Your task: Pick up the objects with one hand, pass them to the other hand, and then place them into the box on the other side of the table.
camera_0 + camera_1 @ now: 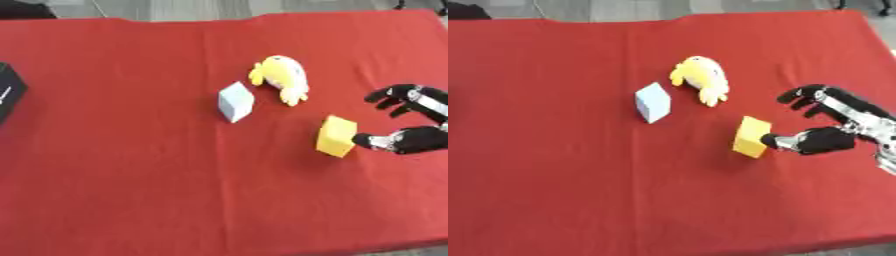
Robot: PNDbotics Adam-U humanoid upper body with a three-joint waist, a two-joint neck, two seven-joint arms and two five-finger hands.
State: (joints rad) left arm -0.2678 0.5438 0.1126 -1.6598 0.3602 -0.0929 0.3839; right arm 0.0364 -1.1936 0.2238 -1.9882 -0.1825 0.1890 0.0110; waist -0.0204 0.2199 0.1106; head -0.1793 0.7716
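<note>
On the table: a red cloth [131,175] covers the whole work surface, with a faint fold running down its middle.
Yellow block: a yellow foam cube [751,136] stands on the cloth right of centre, tilted so one corner points down toward the near edge.
Right hand: the robot's black right hand [826,137] with silver joints comes in from the right edge above the height of the cube.
Right hand state: its thumb tip is above the yellow foam cube, not touching it; the fingers [802,96] are spread above and beyond the cube, only slightly bent, and are not closed round it. The hand is unclenched and grasps nothing.
Pale block: a light blue-grey cube [235,101] sits near the centre of the cloth, left of and farther away than the yellow one, well apart from it.
Toy: a yellow and white plush animal [281,77] lies just beyond and to the right of the pale cube, near it; whether they touch I cannot tell.
Box: a black box [9,92] shows only partly at the left edge in the left eye view, far from the hand and all three things.
Left hand: it shows in neither view.
Far edge: grey floor [175,7] lies beyond the cloth.
</note>
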